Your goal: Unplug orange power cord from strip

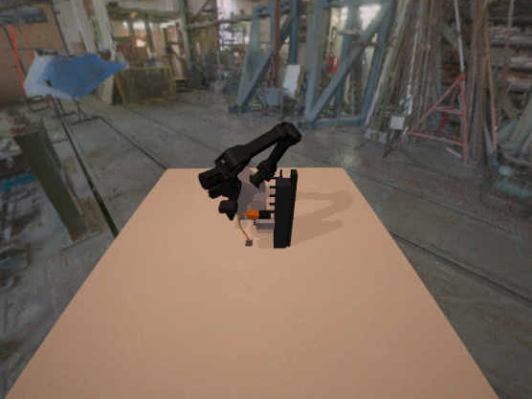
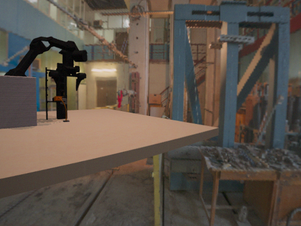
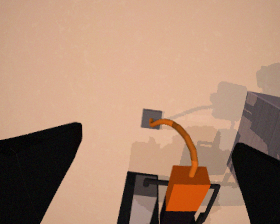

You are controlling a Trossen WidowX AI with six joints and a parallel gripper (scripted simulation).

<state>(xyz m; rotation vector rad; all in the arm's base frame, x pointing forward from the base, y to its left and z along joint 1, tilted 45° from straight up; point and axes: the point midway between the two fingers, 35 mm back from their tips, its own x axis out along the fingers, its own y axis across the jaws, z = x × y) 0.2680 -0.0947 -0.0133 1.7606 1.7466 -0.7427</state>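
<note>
The orange plug [image 1: 253, 214] [image 2: 57, 98] [image 3: 187, 197] lies level beside the upright black power strip [image 1: 283, 221] [image 2: 61, 113], its black front end toward the strip. Whether its prongs are in a socket cannot be told. The orange cord [image 1: 241, 228] [image 2: 65, 109] [image 3: 188, 141] curves down to a small grey block [image 1: 249, 243] [image 3: 152, 115] on the table. My gripper [image 2: 67, 88] [image 3: 161, 142] is wide open and empty. It is above the plug, and neither finger touches the plug or cord in the wrist view. The plug's front runs off that view's lower edge.
Thin black bars [image 2: 46, 92] stick out from the strip beside the plug. A grey and black block [image 3: 144, 202] is close beside the plug in the wrist view. The large grey block [image 2: 17, 101] [image 3: 260, 125] under the arm's base stands on the table [image 1: 268, 317] [image 2: 113, 136].
</note>
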